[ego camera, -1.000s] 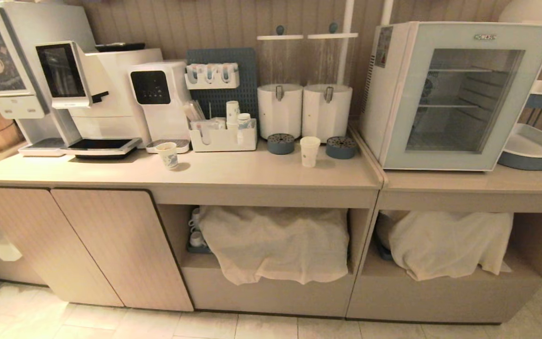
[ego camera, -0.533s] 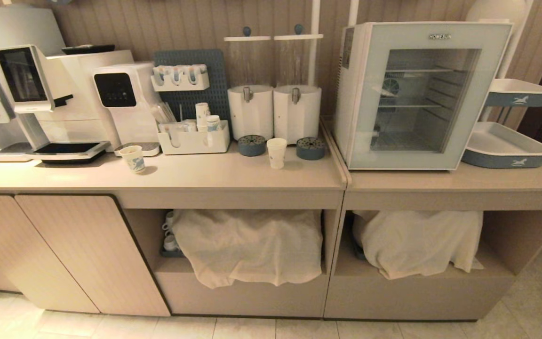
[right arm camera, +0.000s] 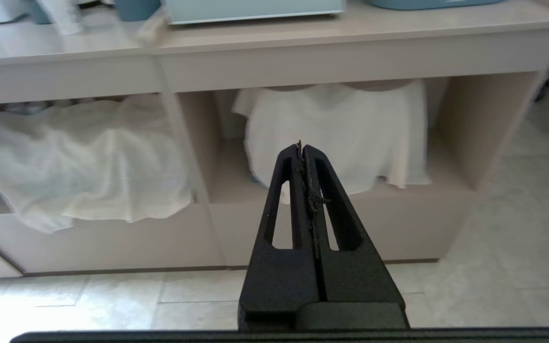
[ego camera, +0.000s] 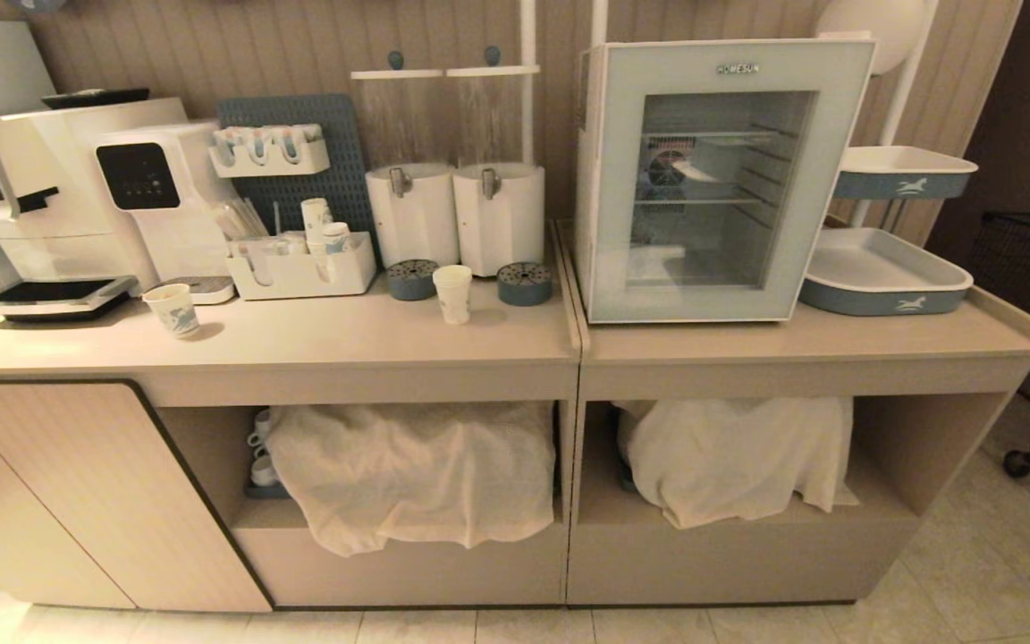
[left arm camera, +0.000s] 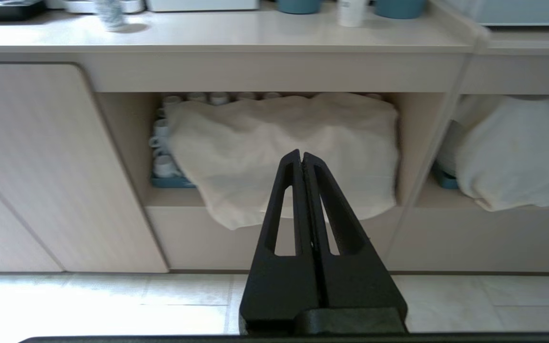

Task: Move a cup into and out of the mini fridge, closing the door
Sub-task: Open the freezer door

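A tall white paper cup (ego camera: 453, 293) stands on the beige counter (ego camera: 327, 344) in front of two white dispensers. To its right sits the white mini fridge (ego camera: 712, 179); its blue-grey glass door (ego camera: 649, 192) is closed and the wire shelves behind it look empty. Neither arm shows in the head view. My left gripper (left arm camera: 301, 155) is shut and empty, held low, pointing at the cloth-covered shelf below the counter. My right gripper (right arm camera: 302, 147) is likewise shut and empty, low before the right-hand shelf. The cup's lower part (left arm camera: 351, 10) shows at the top of the left wrist view.
A shorter blue-printed cup (ego camera: 172, 309) stands at the counter's left by the coffee machines (ego camera: 77, 197). An organiser (ego camera: 300, 268) holds stacked cups. Two blue drip trays (ego camera: 524, 283) flank the cup. Blue-and-white trays (ego camera: 882, 282) sit right of the fridge. White cloths (ego camera: 417, 474) cover the lower shelves.
The whole head view has slid leftward across the counter, so the camera has moved right. The fridge now sits nearer the middle. Nothing on the counter has moved.
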Available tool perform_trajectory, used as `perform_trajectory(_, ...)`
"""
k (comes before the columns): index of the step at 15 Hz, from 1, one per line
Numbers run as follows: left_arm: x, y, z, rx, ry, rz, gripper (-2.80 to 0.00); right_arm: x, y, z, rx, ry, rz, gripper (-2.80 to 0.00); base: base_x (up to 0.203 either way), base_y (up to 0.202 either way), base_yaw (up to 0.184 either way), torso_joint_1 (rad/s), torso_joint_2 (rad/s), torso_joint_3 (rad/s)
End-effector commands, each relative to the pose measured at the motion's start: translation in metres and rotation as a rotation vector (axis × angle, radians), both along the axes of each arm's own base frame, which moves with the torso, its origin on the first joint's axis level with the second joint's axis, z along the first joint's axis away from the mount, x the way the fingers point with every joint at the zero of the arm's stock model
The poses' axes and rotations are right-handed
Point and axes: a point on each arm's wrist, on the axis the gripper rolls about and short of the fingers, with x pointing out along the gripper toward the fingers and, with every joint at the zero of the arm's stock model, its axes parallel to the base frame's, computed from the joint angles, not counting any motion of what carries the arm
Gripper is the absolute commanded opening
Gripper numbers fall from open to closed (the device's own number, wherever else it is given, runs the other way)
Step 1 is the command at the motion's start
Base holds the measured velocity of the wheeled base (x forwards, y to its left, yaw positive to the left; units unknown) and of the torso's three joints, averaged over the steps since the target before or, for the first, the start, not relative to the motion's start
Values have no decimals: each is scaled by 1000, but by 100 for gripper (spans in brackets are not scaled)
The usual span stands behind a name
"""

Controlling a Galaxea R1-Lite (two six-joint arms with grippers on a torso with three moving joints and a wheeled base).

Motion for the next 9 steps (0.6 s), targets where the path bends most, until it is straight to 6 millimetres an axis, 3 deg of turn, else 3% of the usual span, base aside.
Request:
perform_trajectory(1,0,0,0,0,2,1,-280,0,0,0,0,1,0,-280,0,-194,-6,-2,-2,5)
perform_trajectory(9,0,0,0,0,0,1,-280,0,0,0,0,-1,0,-280,0,-196,-10,3,5,4)
